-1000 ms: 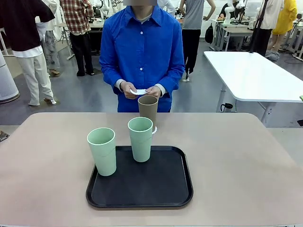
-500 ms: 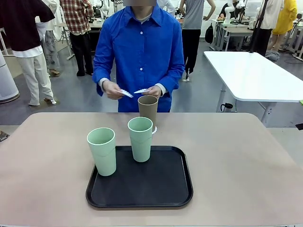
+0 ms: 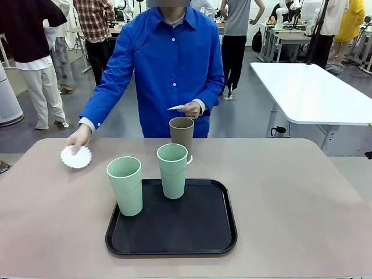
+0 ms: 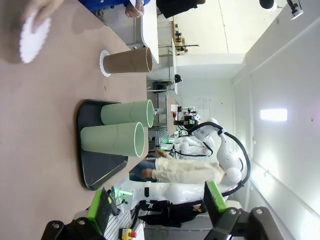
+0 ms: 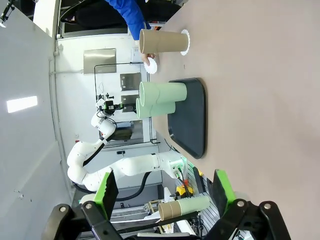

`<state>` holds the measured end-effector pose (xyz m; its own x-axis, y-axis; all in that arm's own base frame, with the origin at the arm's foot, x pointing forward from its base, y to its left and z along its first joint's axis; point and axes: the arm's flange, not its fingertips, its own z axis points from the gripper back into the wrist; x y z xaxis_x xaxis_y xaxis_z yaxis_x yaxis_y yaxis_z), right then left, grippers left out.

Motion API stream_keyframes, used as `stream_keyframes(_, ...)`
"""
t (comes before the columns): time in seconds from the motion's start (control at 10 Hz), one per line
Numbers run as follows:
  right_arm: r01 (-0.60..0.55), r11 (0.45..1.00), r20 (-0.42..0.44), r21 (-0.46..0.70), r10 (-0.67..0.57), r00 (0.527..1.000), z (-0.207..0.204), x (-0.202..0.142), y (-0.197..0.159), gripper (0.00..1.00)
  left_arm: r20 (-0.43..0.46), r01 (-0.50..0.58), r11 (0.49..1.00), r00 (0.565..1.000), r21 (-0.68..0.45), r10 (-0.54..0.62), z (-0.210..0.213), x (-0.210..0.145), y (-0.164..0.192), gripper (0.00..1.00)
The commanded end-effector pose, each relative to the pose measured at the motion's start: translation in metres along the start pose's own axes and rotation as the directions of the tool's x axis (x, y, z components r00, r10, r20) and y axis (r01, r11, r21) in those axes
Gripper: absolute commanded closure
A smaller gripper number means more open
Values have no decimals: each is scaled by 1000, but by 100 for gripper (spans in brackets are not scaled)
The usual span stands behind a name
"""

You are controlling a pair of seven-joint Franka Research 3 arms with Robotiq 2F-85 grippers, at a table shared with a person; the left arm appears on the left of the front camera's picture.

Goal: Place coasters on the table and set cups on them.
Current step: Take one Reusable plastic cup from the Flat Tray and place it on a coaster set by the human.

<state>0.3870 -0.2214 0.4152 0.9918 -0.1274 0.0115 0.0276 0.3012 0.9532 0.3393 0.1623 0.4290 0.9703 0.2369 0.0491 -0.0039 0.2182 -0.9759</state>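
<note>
**Front view.**
- Tray (image 3: pixel 230 216): black, lying on the tan worktop (image 3: pixel 302 203).
- Left mint cup (image 3: pixel 125 186): upright on the tray, at its left edge.
- Mid mint cup (image 3: pixel 172 171): upright on the tray, at the middle of its far edge.
- Brown cup (image 3: pixel 181 135): upright on the worktop just beyond the tray's far edge. It stands on the cup coaster (image 3: pixel 189 159), whose lacy rim shows at its base.
- Lowered coaster (image 3: pixel 77 157): tilted just above the worktop, well left of the tray and beyond its far edge. The person's outstretched hand (image 3: pixel 77 138) holds it by its edge.
- Held coaster (image 3: pixel 176 107): pinched in the person's raised hand (image 3: pixel 190 109), in the air beyond the tray and above the brown cup.

**Left wrist view (rolled sideways).**
- Left gripper (image 4: pixel 157 205): open, jaws wide apart and holding nothing, well away from the tray (image 4: pixel 100 177).
- Left mint cup (image 4: pixel 112 139) and mid mint cup (image 4: pixel 127 112): both on the tray.
- Brown cup (image 4: pixel 127 60): off the tray, on the cup coaster (image 4: pixel 103 63).
- Lowered coaster (image 4: pixel 35 40): just above the worktop (image 4: pixel 40 150), farther from the tray, held by a blurred hand (image 4: pixel 42 7).

**Right wrist view (rolled sideways).**
- Right gripper (image 5: pixel 165 195): open, jaws spread and holding nothing, well clear of the tray (image 5: pixel 192 120).
- Mid mint cup (image 5: pixel 162 92): on the tray, partly covering the left mint cup (image 5: pixel 155 108).
- Brown cup (image 5: pixel 160 41): beside the tray on the cup coaster (image 5: pixel 187 42), on the worktop (image 5: pixel 260 100).
- Held coaster (image 5: pixel 152 65): seen past the brown cup's rim, off the worktop.
</note>
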Motion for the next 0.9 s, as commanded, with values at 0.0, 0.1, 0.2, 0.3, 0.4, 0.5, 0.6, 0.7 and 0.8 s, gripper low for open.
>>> stream_keyframes(0.0, -4, 1000, -2, 8, 4, 1000, -3, -4, 2, 0, 7, 17, 1000, 1000, -16, -17, 2, 0, -1, 0)
stream_keyframes(0.1, -4, 1000, -2, 8, 4, 1000, -3, -4, 2, 0, 7, 17, 1000, 1000, -16, -17, 2, 0, -1, 0)
stream_keyframes(0.2, -4, 1000, -2, 8, 4, 1000, -3, -4, 2, 0, 7, 17, 1000, 1000, -16, -17, 2, 0, -1, 0)
stream_keyframes(0.3, -4, 1000, -2, 8, 4, 1000, -3, -4, 2, 0, 7, 17, 1000, 1000, -16, -17, 2, 0, -1, 0)
stream_keyframes(0.4, -4, 1000, -2, 8, 4, 1000, -3, -4, 2, 0, 7, 17, 1000, 1000, -16, -17, 2, 0, -1, 0)
stream_keyframes(0.5, -4, 1000, -2, 8, 4, 1000, -3, -4, 2, 0, 7, 17, 1000, 1000, -16, -17, 2, 0, -1, 0)
stream_keyframes(0.6, -4, 1000, -2, 8, 4, 1000, -3, -4, 2, 0, 7, 17, 1000, 1000, -16, -17, 2, 0, -1, 0)
stream_keyframes(0.7, -4, 1000, -2, 8, 4, 1000, -3, -4, 2, 0, 7, 17, 1000, 1000, -16, -17, 2, 0, -1, 0)
stream_keyframes(0.8, -4, 1000, -2, 8, 4, 1000, -3, -4, 2, 0, 7, 17, 1000, 1000, -16, -17, 2, 0, -1, 0)
